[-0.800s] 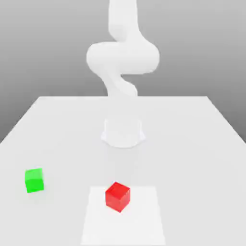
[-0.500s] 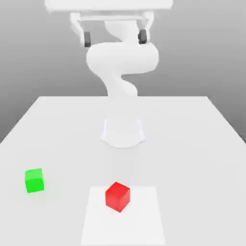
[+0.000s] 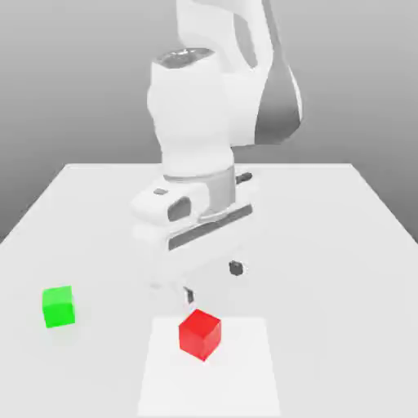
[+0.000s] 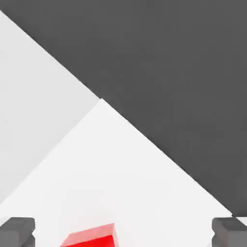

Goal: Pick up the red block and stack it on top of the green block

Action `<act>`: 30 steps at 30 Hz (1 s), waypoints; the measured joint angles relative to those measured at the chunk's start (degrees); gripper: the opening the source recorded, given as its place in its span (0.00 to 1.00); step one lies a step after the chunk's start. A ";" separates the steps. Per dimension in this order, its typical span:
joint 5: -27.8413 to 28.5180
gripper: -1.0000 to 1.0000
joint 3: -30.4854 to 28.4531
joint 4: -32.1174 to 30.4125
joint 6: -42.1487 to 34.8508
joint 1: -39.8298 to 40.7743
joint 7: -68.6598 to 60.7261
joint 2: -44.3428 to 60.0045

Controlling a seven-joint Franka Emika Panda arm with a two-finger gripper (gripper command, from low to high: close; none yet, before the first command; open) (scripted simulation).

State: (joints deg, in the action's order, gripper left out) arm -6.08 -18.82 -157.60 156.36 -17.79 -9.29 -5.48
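Hovering low over the desk [image 3: 343, 245] in the centre of the exterior view, the jaws [image 3: 212, 280] stand wide apart and empty, their two dark pads just above and behind the red block [image 3: 200, 334]. That block sits lower centre on a paler square patch [image 3: 245, 384], turned corner-on toward the camera; in the hand view it shows between the pads [image 4: 17, 230]. It looks rigid, light and matte, so likely not slippery; I would take it across two opposite flat faces, with the jaws turned to match its skew. The green block [image 3: 58, 306] lies well apart at the lower left. All around is a smooth white desk against a plain grey backdrop.
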 joint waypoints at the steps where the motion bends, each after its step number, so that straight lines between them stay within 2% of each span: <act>1: 1.33 0.50 -0.05 -0.99 0.98 0.17 -0.94 1.09; 4: 6.12 0.50 -0.32 -3.40 3.63 1.09 -2.42 3.74; 8: 6.00 0.50 -0.19 -3.03 5.69 1.10 -3.73 6.07; 16: -0.55 0.50 2.15 -1.81 10.74 1.79 -8.70 12.25; 22: -7.80 0.50 8.66 -1.48 15.28 6.46 -13.78 18.05; 23: -8.81 0.00 9.83 -1.47 16.00 7.35 -14.47 18.98; 30: -8.83 0.00 10.34 -1.47 16.02 7.86 -14.46 19.13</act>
State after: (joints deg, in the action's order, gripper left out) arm -14.91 -8.49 -159.07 172.38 -9.94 -23.75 13.65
